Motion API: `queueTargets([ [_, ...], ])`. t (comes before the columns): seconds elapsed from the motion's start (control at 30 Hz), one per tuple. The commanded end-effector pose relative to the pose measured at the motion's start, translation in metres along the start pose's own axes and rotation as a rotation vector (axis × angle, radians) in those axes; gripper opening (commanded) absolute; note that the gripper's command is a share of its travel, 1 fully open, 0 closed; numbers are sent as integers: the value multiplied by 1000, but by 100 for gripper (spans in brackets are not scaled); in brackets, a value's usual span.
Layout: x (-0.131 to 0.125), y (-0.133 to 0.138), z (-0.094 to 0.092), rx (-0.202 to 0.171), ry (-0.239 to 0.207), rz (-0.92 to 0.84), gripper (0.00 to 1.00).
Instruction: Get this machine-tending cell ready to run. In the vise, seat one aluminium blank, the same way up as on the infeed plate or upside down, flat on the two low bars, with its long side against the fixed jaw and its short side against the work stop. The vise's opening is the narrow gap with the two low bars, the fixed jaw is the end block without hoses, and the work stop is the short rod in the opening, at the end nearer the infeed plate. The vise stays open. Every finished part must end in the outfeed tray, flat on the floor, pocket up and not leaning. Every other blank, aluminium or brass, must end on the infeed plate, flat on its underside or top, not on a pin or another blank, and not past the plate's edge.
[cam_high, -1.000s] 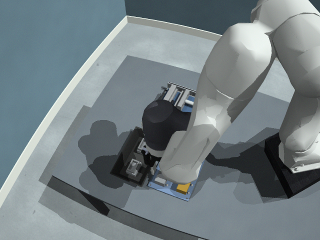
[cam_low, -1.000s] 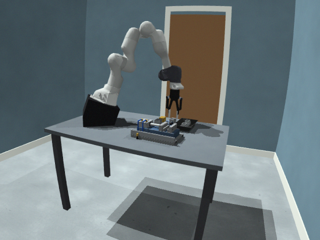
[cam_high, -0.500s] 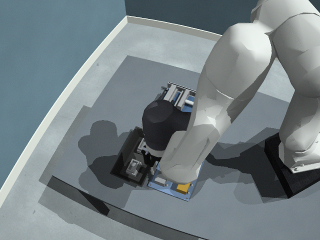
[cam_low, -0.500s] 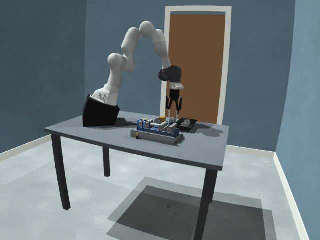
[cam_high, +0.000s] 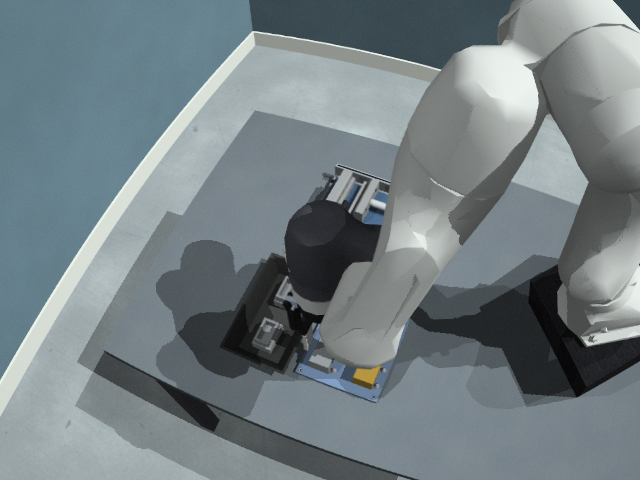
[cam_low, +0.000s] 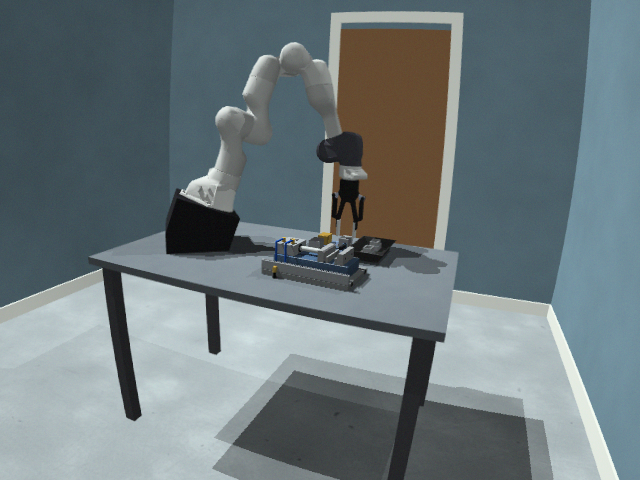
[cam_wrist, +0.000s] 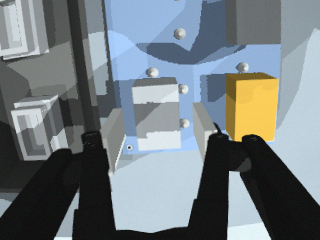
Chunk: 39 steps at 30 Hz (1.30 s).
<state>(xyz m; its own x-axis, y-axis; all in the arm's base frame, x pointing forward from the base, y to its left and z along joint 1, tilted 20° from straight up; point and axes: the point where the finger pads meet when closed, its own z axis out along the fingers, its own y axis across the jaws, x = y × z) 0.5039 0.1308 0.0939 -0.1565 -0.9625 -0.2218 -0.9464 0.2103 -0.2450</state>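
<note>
Because the aluminium blank (cam_wrist: 156, 114) is a solid, rigid block with smooth metal faces, I'd judge it weighty and slick, best pinched squarely across its two long flanks. It lies flat on the blue infeed plate (cam_wrist: 127, 27), the brass blank (cam_wrist: 251, 107) at its three o'clock. Directly above, the gripper (cam_wrist: 156, 154) hangs with jaws part-spread and holding nothing, straddling the grey block's width.
</note>
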Motion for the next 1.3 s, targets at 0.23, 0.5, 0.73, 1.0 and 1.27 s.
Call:
queueTargets([
  [0.23, 1, -2, 3, 6, 1, 9, 40],
  [0.5, 1, -3, 7, 6, 1, 9, 40],
  [0.73, 1, -2, 9, 6, 1, 9, 40],
  [1.0, 1, -3, 12, 6, 1, 9, 40],
  [1.27, 1, -2, 13, 6, 1, 9, 40],
])
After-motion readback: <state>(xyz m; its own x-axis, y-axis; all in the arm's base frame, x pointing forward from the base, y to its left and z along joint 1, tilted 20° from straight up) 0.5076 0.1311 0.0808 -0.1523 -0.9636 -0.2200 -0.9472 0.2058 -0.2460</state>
